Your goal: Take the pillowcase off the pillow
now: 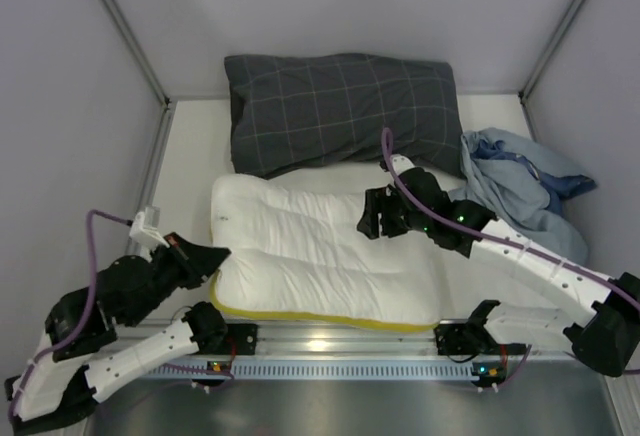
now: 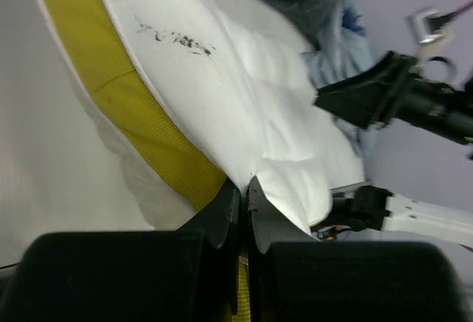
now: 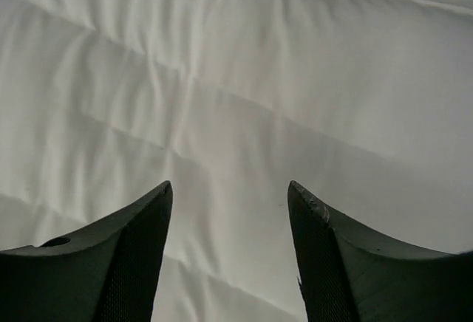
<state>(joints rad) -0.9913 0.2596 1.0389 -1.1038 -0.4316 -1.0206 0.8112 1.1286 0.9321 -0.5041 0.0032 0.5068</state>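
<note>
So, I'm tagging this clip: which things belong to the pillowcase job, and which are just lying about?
Job: white pillow; blue pillowcase, crumpled beside it on the right; left claw, shut on the pillow's left edge; right claw, open above the pillow.
Lying about: dark grey checked pillow at the back.

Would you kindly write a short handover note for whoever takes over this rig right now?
Left pincer: shut at the pillow, about midway along its left edge; whether it pinches cloth is unclear.
Right pincer: open above the pillow's middle, holding nothing.
The pillowcase: crumpled to the pillow's right, apparently fully off it.
Done: the pillow lies bare.
Left: probably only to let go and withdraw.
</note>
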